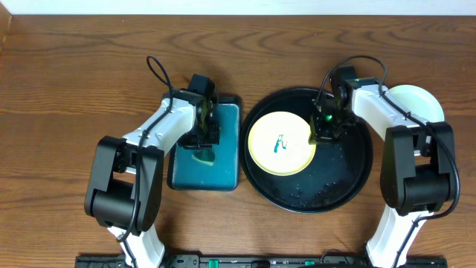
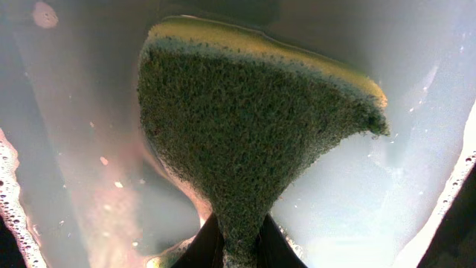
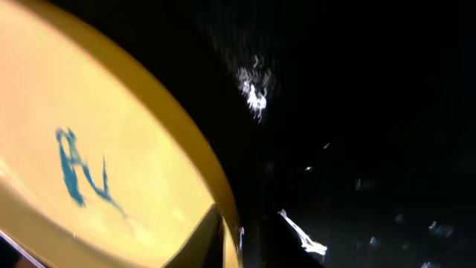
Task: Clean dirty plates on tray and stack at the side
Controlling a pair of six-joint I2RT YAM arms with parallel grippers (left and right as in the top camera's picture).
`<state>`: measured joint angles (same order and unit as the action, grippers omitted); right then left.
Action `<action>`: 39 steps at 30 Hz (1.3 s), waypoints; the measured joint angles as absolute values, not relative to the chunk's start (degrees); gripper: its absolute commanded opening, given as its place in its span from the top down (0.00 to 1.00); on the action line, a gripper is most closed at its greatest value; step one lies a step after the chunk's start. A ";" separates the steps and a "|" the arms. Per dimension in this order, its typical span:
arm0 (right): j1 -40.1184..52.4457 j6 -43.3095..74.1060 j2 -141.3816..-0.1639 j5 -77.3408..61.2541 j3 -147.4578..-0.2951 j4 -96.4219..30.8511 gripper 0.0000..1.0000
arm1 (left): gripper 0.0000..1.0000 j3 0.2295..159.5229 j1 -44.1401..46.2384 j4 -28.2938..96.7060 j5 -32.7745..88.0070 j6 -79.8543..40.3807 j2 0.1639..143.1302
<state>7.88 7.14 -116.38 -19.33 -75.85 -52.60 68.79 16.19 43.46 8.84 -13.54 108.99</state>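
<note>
The yellow plate (image 1: 279, 143) in the black tray (image 1: 349, 179) looks light, stiff and probably slippery, best pinched at its right rim, where the right gripper (image 1: 321, 134) sits, jaws not readable; the left gripper (image 2: 238, 249) is clamped on the sponge (image 2: 245, 134)

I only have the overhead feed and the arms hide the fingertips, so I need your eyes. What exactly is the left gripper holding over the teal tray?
Observer: A sponge, pinched at its narrow end by the left gripper, with the green scouring face towards the wrist camera.
Operator: Is the teal tray dry?
Observer: No. In the left wrist view, the teal tray holds pale water under the sponge, with bubbles along the edges.
Operator: And the right gripper?
Observer: The right gripper sits at the rim of the yellow plate, apparently one finger on each side. I cannot tell whether it grips.
</note>
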 measured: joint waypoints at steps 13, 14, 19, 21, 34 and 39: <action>8.01 7.90 -116.36 -18.37 -76.18 -53.76 0.99 | 0.89 68.79 16.19 43.46 8.84 -13.54 108.97; 8.01 8.12 -116.36 -18.13 -76.23 -54.26 0.99 | 0.89 68.79 16.19 43.46 8.84 -13.54 108.97; 8.01 8.78 -116.36 -17.72 -76.31 -55.09 0.99 | 0.89 68.79 16.19 43.46 8.84 -13.54 108.97; 8.01 8.80 -116.36 -17.67 -76.34 -55.16 0.99 | 0.92 68.79 16.19 43.46 8.84 -13.54 108.97; 8.01 8.82 -116.36 -17.56 -76.34 -55.24 0.99 | 0.93 68.79 16.19 43.46 8.84 -13.67 108.29; 8.01 8.82 -116.36 -17.56 -76.34 -55.27 0.99 | 0.92 68.79 16.19 43.03 8.75 -13.67 102.83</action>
